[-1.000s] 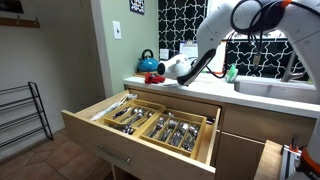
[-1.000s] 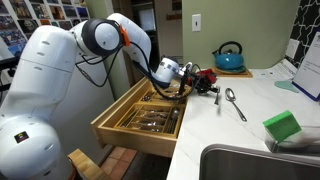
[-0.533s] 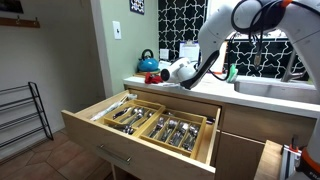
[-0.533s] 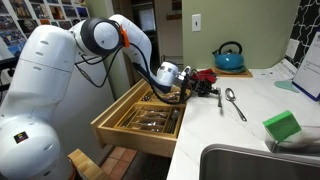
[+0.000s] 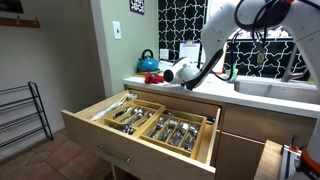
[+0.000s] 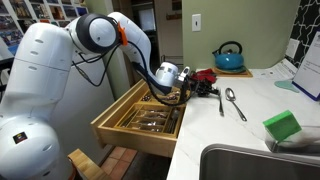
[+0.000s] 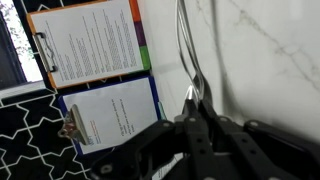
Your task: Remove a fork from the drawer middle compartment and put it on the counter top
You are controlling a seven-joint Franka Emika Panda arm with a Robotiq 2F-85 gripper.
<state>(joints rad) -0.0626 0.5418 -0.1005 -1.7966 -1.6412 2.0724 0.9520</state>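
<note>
The jaws are barely open beside one end of the fork (image 7: 186, 50) — light, stiff, slick steel, best taken by its slim handle. It is reaching ahead of the jaws over the counter top (image 7: 270, 60) surface. Behind and below the jaws, the drawer (image 5: 140, 128) is standing open — its middle compartment (image 5: 152, 121) is holding more silver cutlery.

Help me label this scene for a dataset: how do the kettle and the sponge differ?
The kettle is blue with a dark arched handle; the sponge is plain green. The kettle is rounded and stands upright, while the sponge is a boxy block. The kettle sits at the back by the wall; the sponge lies up front beside the sink. Both rest on the counter top.
</note>
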